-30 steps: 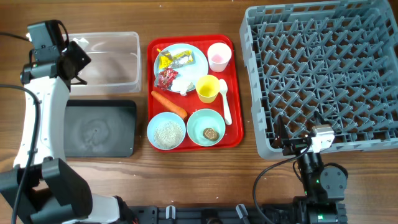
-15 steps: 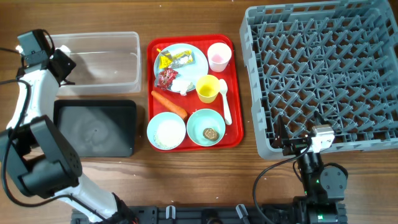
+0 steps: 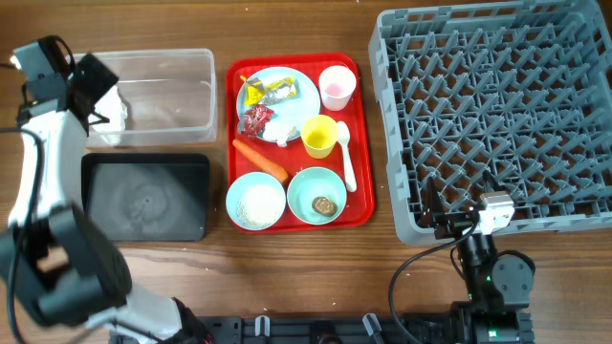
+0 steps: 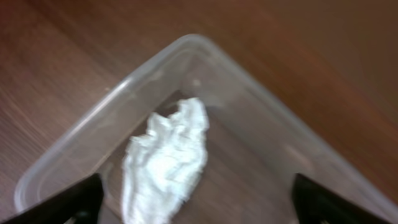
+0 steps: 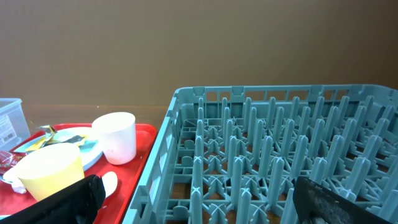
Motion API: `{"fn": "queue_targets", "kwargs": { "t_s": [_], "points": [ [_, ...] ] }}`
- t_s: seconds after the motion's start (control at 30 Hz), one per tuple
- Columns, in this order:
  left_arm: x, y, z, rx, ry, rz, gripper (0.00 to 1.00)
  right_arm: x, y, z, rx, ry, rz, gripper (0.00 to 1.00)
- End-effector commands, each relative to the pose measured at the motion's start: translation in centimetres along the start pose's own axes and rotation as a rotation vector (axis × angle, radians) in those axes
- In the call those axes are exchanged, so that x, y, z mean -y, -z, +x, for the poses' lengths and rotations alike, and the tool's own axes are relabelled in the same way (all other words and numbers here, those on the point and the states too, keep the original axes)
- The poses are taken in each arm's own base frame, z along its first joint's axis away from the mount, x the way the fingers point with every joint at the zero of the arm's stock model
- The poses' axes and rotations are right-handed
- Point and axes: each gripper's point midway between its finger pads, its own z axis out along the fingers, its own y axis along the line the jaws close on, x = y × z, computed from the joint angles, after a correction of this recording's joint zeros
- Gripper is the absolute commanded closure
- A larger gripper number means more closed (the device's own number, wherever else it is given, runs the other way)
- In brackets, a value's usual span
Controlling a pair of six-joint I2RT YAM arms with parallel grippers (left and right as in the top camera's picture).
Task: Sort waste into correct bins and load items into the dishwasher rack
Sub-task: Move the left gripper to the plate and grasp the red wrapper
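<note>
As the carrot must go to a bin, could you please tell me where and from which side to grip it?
Probably mid-length, from straight above: the carrot lies flat and slanted on the red tray, so jaws should close across its narrow width, turned to match that slant. The plate and bowl crowd its sides.

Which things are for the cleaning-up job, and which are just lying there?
For the job: tissue, yellow wrapper, red wrapper, carrot, white grains, brown lump, clear tub, black tray, plate, grain bowl, lump bowl, yellow cup, pink cup, spoon, dishwasher rack.
Just there: red serving tray, wooden table.
</note>
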Motion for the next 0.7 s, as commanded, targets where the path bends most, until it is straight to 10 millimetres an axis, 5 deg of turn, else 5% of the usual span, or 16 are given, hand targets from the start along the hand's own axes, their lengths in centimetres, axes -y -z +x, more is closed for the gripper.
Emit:
{"fn": "queue_targets", "kwargs": {
  "t_s": [0.0, 0.07, 0.17, 0.33, 0.53, 0.67],
  "points": [
    [7.5, 9.0, -2.0, 0.049, -0.053, 0.306, 0.0, -0.2, 0.0, -0.2, 0.009, 0.01, -0.014, 0.0],
    [10.8, 12.7, 0.3, -0.012, -0.101, 0.43, 0.0, -0.2, 0.0, -0.2, 0.009, 0.01, -0.014, 0.0],
    [13.4, 15.0, 3.4, -0.082, -0.161, 0.489, 0.0, -0.2, 0.0, -0.2, 0.009, 0.01, -0.014, 0.0],
    [16.3, 16.0, 9.4, -0.238, -0.258, 0.521, 0.05, -0.2, 0.0, -0.2, 0.009, 0.01, -0.014, 0.0],
    [19.4, 16.3, 19.0, -0.475, -0.422, 0.527, 0.25, -0.2, 0.0, -0.2, 0.009, 0.01, -0.014, 0.0],
    [20.2, 14.6, 23.6, -0.535, -0.524, 0.454, 0.26, -0.2, 0.0, -0.2, 0.009, 0.01, -0.014, 0.0]
  ]
}}
